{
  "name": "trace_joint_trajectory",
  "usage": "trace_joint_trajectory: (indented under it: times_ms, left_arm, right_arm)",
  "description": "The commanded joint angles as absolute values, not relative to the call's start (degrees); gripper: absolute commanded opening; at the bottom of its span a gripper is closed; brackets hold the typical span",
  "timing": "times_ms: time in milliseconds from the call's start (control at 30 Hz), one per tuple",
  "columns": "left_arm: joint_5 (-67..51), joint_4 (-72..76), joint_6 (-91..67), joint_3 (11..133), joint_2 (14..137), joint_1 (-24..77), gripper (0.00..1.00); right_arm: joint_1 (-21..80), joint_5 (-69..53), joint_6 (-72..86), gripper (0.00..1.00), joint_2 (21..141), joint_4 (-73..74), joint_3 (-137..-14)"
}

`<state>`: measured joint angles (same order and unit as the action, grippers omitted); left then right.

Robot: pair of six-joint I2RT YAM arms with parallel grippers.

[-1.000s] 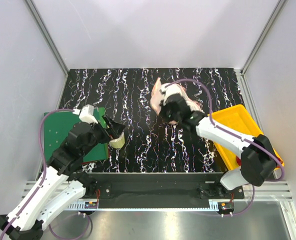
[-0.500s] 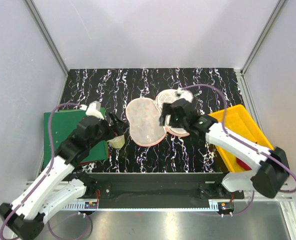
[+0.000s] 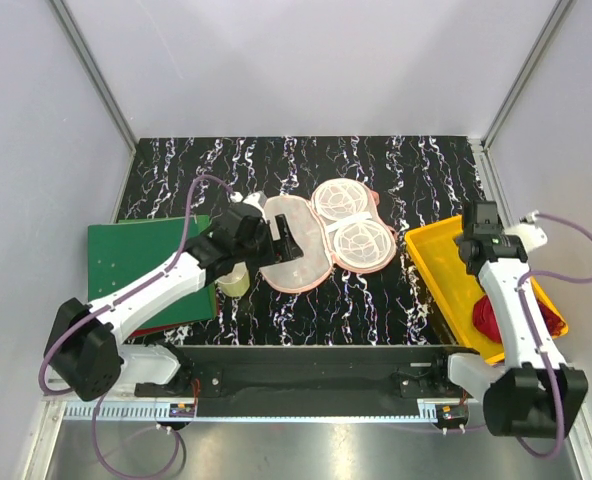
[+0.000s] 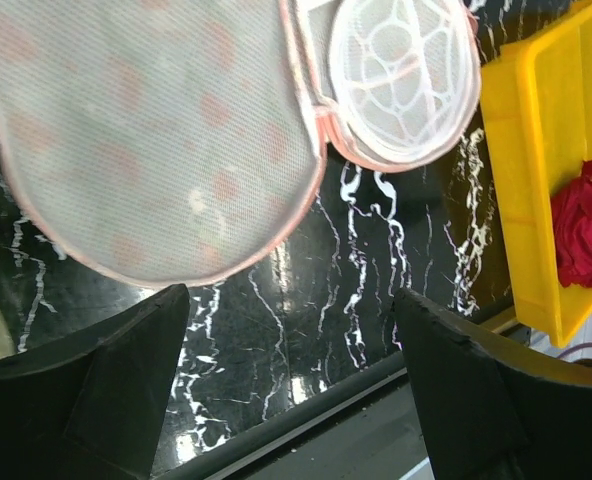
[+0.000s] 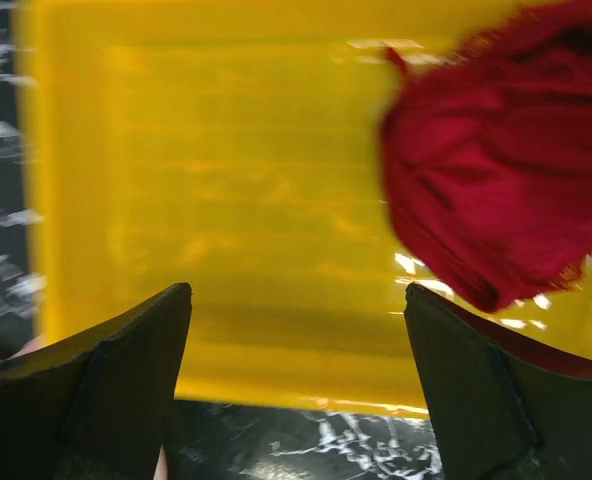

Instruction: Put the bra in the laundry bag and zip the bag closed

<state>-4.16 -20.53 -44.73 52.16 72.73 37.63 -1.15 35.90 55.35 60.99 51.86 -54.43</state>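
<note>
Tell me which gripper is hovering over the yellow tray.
The right gripper: it hangs open above the yellow tray near the bra; the left gripper is by the laundry bag.

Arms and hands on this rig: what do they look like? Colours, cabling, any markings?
The left arm and right arm have white shell links with black joint housings. A purple cable loops along the outside of each arm. The left hand and right hand are black, with broad, wedge-shaped matte fingers. No markings are legible in these views.
</note>
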Motion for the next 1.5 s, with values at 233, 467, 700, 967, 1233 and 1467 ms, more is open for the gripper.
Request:
trace_joint_trajectory:
  times_ms: [233,467,700,967,1233,1467]
  left_arm:
    - [-5.2,-15.6,-45.9,49.1,64.7,40.7,0.87]
    - [-6.1,-15.6,-45.9,46.6,60.7,40.7,0.87]
    - [-6.5,-15.6,-45.8,46.5,59.7,40.7,0.87]
    - [-6.6,-15.5,-45.4,46.6,60.5,40.7,0.88]
    - [-7.4,-15.1,-45.4,46.5,60.5,40.6,0.88]
    - [-7.8,-15.3,-45.4,46.4,58.8,40.7,0.88]
  right_arm:
    - [-9.0,40.8,65.1,0.84,67.5,52.7,-44.0]
    - [-17.2,38.7,60.5,0.78,72.9,45.2,-44.0]
    - [-21.6,38.8,57.0,0.72,80.4,41.8,-46.4]
    - [-25.0,37.5,53.0,0.61,83.9,37.0,-46.6]
    - [-25.8,36.8,49.7,0.37,86.7,33.2,-46.8]
    - [-25.8,32.7,45.0,0.00,75.8,32.9,-45.7]
